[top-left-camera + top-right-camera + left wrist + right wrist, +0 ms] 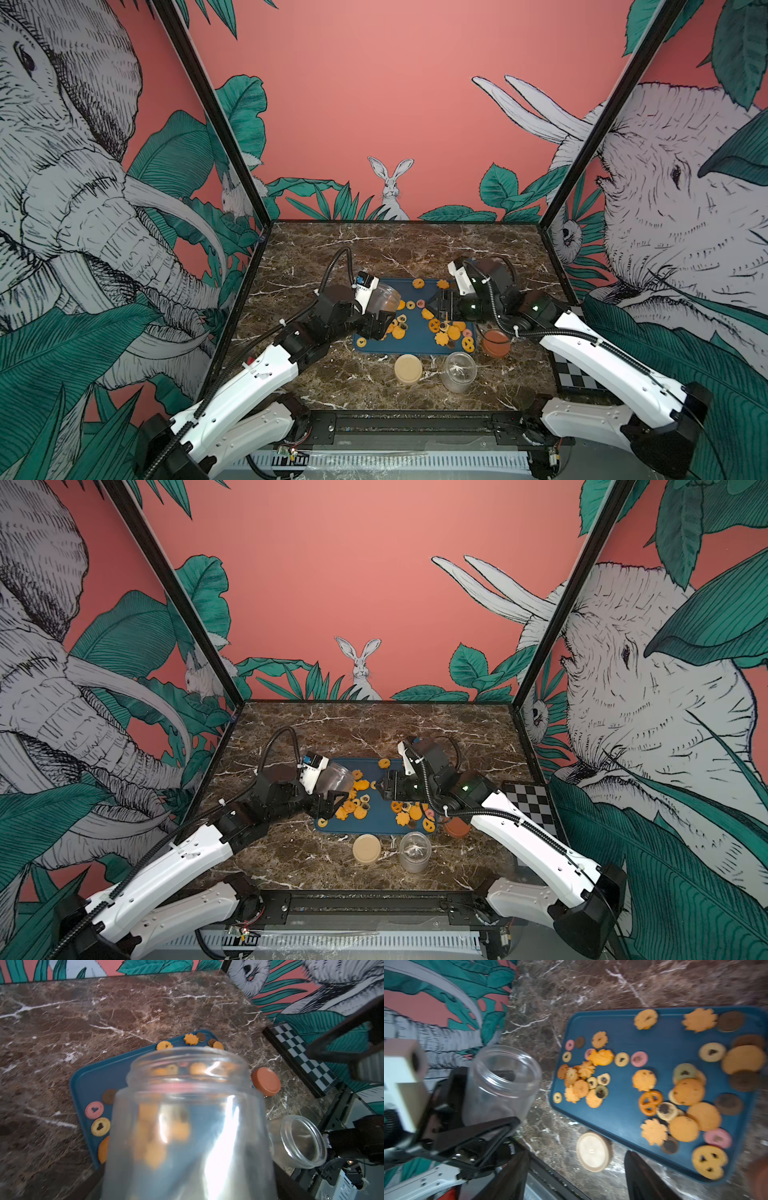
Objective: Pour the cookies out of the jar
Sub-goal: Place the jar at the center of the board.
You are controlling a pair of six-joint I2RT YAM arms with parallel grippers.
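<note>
Up front on the tabletop [353, 386]: one cream lid [408, 369], one upright jar [459, 372], then one brown lid [495, 344]. Behind sits one blue tray [415, 345] carrying the cookies [687, 1093], too overlapped to count. The left gripper [379, 311] clamps a second jar [386, 297], tipped at the tray's left edge, while the right gripper [577, 1155] hangs spread, holding nothing. Only the right wrist view looks into the tipped jar's mouth, and it looks empty.

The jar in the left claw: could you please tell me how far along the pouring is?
Done: the cookies lie scattered on the blue tray, and a second jar stands empty on the table. In hand: the left claw holds the jar tilted, mouth toward the tray; it looks empty. The right claw is open, holding nothing. Left: apparently only setting the jar down.
</note>
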